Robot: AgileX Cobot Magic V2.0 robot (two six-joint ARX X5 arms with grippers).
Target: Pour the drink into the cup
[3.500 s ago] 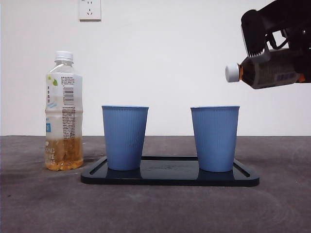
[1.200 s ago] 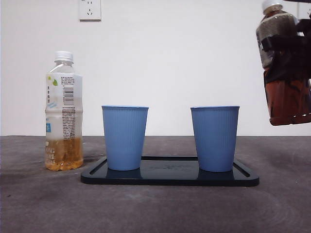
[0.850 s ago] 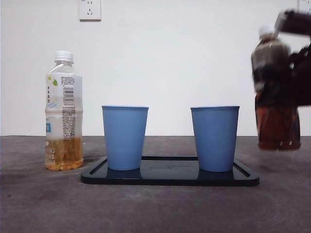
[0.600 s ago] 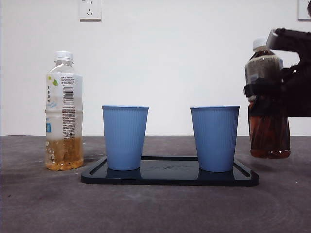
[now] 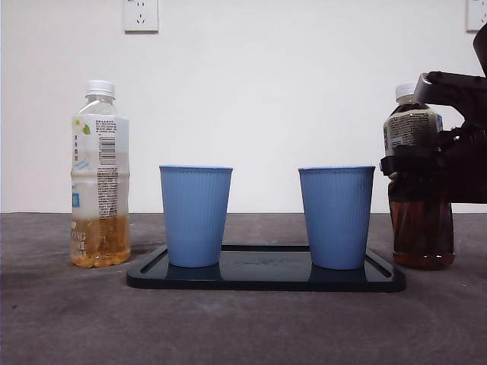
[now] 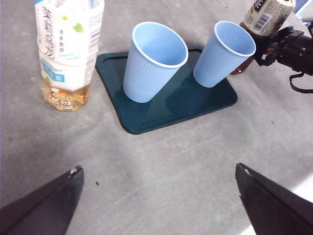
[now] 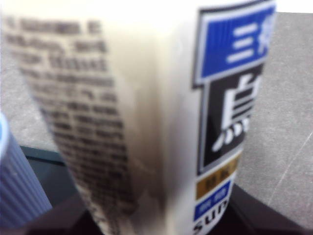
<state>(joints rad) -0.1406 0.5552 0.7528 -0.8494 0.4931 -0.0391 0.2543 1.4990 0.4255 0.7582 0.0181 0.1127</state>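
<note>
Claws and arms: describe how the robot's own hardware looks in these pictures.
The left claw has two matte black, wedge-shaped jaws tapering to points, one tip scuffed pale. The right claw is a blocky black assembly with a flat bar above, and a thin black cable loops from it. No markings show.

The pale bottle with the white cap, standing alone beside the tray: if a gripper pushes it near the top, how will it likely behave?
The pale bottle is tall and narrow, so a high push would probably tip it rather than slide it. Liquid fills only its lowest part, so it is likely light, though that low weight may steady it somewhat. Its thin clear wall may dent under a firm squeeze.
</note>
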